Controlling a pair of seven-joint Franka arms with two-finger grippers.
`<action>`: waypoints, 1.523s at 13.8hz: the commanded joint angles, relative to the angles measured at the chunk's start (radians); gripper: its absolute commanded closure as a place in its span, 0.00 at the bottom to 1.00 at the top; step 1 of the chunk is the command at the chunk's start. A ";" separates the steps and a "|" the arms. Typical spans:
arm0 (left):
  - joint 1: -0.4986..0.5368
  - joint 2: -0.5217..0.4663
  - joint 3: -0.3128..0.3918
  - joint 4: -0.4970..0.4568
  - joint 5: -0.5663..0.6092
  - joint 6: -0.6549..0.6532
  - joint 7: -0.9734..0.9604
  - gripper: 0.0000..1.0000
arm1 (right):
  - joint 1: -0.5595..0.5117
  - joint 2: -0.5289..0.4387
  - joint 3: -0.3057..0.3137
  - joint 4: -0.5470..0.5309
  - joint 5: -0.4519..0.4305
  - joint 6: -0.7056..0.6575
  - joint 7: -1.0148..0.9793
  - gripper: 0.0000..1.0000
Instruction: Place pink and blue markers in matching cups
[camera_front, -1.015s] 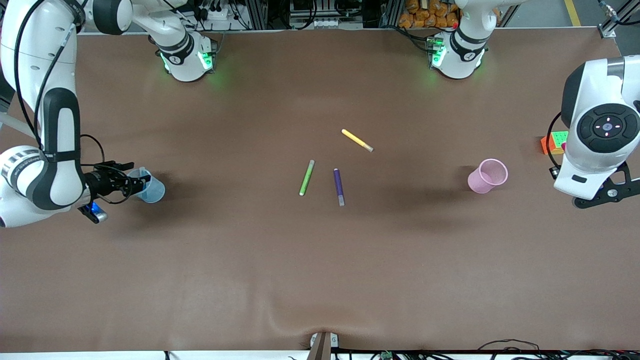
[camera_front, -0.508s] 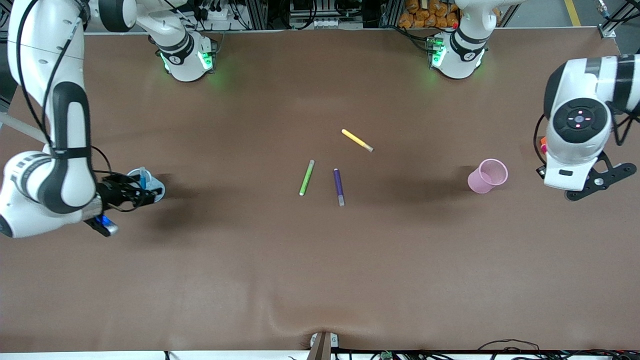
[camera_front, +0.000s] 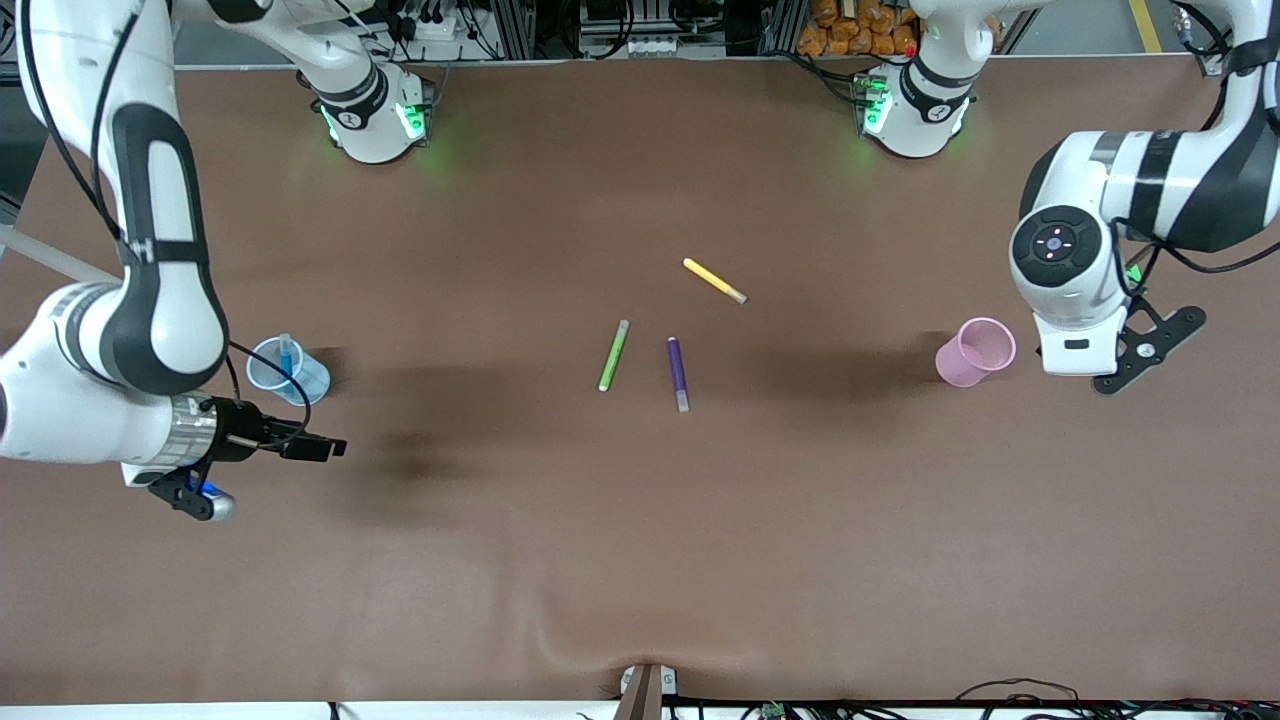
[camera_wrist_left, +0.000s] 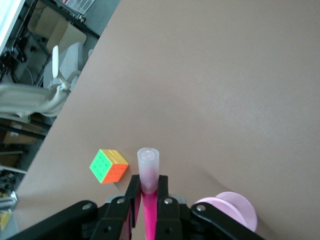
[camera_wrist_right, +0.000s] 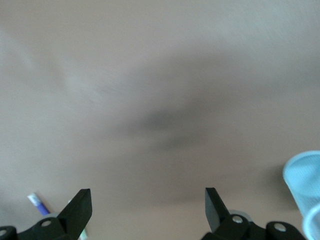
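While blue marker (camera_front: 287, 353): stands in the blue cup (camera_front: 300, 378), delivered.
Right gripper (camera_front: 312, 446): fingers spread, empty.
Left gripper (camera_wrist_left: 146, 197): fingers clamp pink marker (camera_wrist_left: 148, 180) beside pink cup (camera_front: 974, 352).

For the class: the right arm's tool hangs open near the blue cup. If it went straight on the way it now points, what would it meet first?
Probably the bare brown table: the right tool points mostly down at it. The blue cup sits off to the side, and the green marker and purple marker seem off the line.

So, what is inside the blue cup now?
The blue marker stands inside the blue cup, leaning on the rim. Its lower end is blurred by the cup wall. The right gripper is open over bare table, nearer the camera.
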 joint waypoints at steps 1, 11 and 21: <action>0.003 0.006 -0.033 -0.025 0.029 0.012 -0.157 1.00 | 0.002 -0.078 0.027 -0.037 0.005 0.064 -0.021 0.00; -0.049 0.083 -0.054 -0.114 0.181 0.012 -0.573 1.00 | -0.083 -0.319 0.118 0.056 -0.377 -0.266 -0.024 0.00; -0.066 0.126 -0.056 -0.113 0.198 0.000 -0.669 0.30 | -0.165 -0.465 0.151 0.095 -0.466 -0.480 -0.033 0.00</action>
